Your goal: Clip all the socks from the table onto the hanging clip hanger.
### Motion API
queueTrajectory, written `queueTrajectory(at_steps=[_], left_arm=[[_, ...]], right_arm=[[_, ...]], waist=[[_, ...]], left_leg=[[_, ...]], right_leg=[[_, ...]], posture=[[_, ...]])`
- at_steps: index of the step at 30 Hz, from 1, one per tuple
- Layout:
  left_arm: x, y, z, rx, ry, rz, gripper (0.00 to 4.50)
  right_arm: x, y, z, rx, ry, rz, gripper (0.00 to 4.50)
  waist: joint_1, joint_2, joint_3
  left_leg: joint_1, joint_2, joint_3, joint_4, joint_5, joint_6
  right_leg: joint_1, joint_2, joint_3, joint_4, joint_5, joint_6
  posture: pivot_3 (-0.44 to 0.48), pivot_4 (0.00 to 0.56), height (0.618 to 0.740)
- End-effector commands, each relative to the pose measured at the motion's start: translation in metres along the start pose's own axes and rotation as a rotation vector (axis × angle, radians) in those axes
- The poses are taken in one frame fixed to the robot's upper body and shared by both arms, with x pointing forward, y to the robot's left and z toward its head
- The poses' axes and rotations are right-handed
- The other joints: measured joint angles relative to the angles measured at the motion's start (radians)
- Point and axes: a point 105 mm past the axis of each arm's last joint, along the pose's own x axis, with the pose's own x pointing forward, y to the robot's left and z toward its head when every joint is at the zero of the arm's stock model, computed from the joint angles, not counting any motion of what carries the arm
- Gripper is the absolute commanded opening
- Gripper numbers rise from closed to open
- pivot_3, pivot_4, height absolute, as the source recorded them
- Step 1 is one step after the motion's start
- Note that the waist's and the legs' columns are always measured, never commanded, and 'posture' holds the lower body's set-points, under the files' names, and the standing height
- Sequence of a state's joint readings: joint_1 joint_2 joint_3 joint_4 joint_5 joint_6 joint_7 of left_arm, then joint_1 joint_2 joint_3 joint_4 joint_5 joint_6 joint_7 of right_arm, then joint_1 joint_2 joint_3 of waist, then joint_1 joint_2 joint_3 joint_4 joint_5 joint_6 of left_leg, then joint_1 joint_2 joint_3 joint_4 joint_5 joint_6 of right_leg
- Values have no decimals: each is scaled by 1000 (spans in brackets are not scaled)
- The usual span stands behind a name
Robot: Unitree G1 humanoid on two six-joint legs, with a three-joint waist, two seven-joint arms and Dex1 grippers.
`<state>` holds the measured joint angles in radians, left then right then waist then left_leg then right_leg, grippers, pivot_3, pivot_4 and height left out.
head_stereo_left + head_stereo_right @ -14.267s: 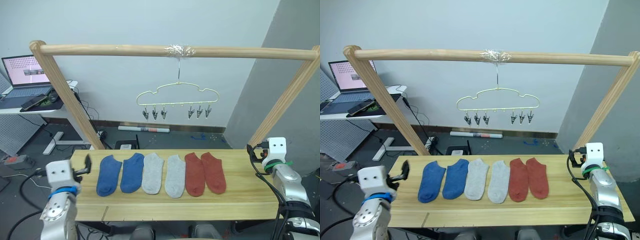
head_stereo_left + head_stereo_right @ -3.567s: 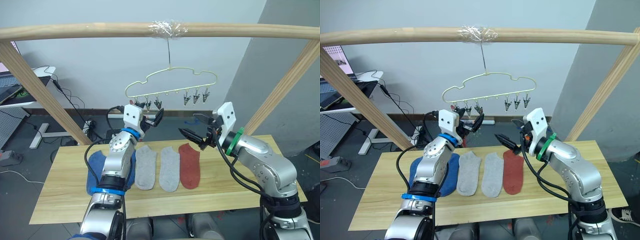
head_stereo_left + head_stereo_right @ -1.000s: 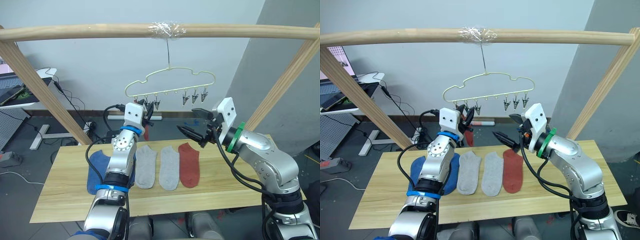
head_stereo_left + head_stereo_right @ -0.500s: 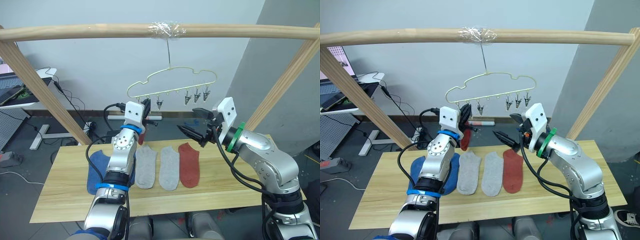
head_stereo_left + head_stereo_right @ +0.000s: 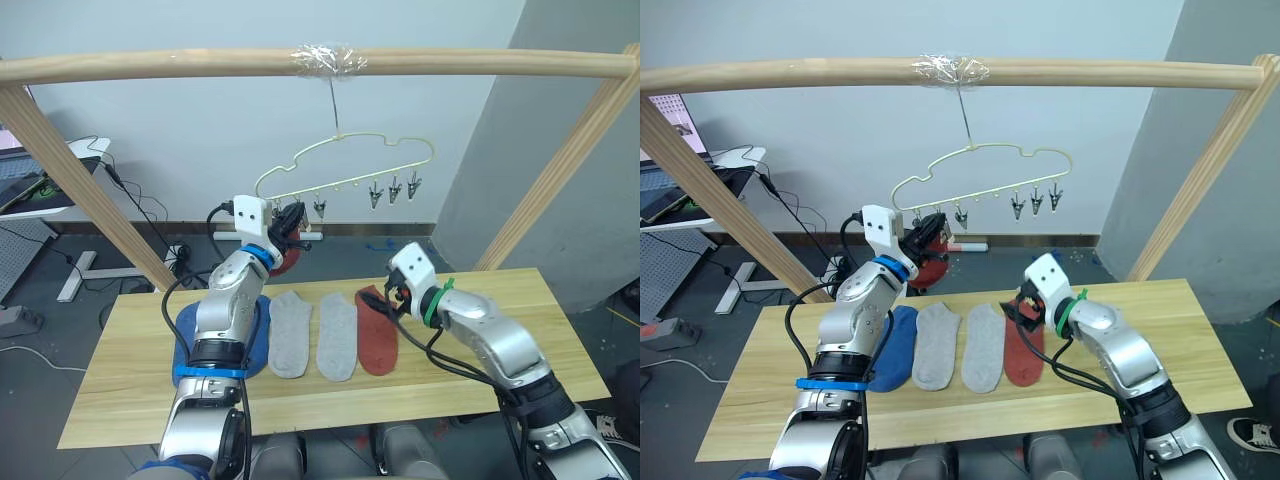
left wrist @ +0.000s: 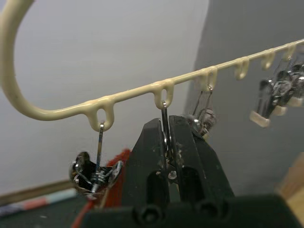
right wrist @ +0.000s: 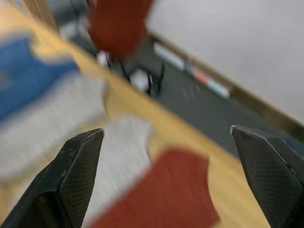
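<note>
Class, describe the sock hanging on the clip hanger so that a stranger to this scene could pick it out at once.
Start at the wooden pole across the top; a pale-yellow clip hanger dangles from its middle. At the hanger's left end, beside the left gripper, hangs a rust red sock. Its rust red twin and the other socks lie flat on the table.

Left hand (image 6: 166, 142) raised, fingers pinched together, right hand (image 7: 166, 175) lowered, fingers spread

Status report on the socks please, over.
Left gripper shut on clip. Right gripper open over tabletop rust sock. Hanging rust sock at clip hanger. Nothing in the way.
</note>
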<state>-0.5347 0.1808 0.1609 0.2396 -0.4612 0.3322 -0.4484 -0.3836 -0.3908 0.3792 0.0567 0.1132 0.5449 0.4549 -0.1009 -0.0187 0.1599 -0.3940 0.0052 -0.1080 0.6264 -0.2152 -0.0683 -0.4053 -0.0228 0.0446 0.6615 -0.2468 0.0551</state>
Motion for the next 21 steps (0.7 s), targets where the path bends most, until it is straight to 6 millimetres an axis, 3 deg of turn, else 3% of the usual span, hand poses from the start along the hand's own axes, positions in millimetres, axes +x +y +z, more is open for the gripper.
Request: queueTrajectory(at_steps=[1, 9, 10, 12, 15, 21], left_arm=[[-9, 4, 5, -25, 27, -10, 13], [-15, 0, 2, -23, 40, 16, 13], [-16, -1, 1, -27, 40, 17, 3], [-17, -2, 1, -39, 40, 14, 0], [-18, -1, 1, -37, 40, 22, 0], [-19, 0, 2, -57, 41, 23, 0]], right_arm=[[19, -5, -12, -69, 41, -6, 4500], [43, -12, -50, 1, 147, 6, 4500], [43, -13, -56, -7, 164, 8, 4320], [43, -13, -63, -2, 174, 15, 3918], [43, -6, -65, 59, 150, 40, 2830], [34, -4, -73, 1, 135, 59, 683]], waist=[[-3, 0, 0], [-3, 0, 1], [-1, 0, 1], [0, 0, 1], [2, 0, 0], [4, 0, 0]], left_leg=[[0, 1, 0, 0, 0, 0], [1, 3, 0, 0, 0, 0], [1, 3, 0, -1, 0, 0], [1, 3, 0, 0, 0, 0], [2, 3, 0, 0, 0, 0], [3, 3, 0, 0, 0, 0]], right_leg=[[0, 1, 0, 0, 0, 0], [0, 2, 0, 0, 1, -2], [0, 2, 0, 0, 1, -2], [1, 3, 0, 0, 1, -2], [1, 3, 1, 0, 1, -2], [2, 3, 1, 1, 2, -3]], posture=[[-86, 148, 740], [-52, 148, 740], [-50, 146, 740], [-50, 146, 740], [-45, 142, 740], [-45, 132, 740]])
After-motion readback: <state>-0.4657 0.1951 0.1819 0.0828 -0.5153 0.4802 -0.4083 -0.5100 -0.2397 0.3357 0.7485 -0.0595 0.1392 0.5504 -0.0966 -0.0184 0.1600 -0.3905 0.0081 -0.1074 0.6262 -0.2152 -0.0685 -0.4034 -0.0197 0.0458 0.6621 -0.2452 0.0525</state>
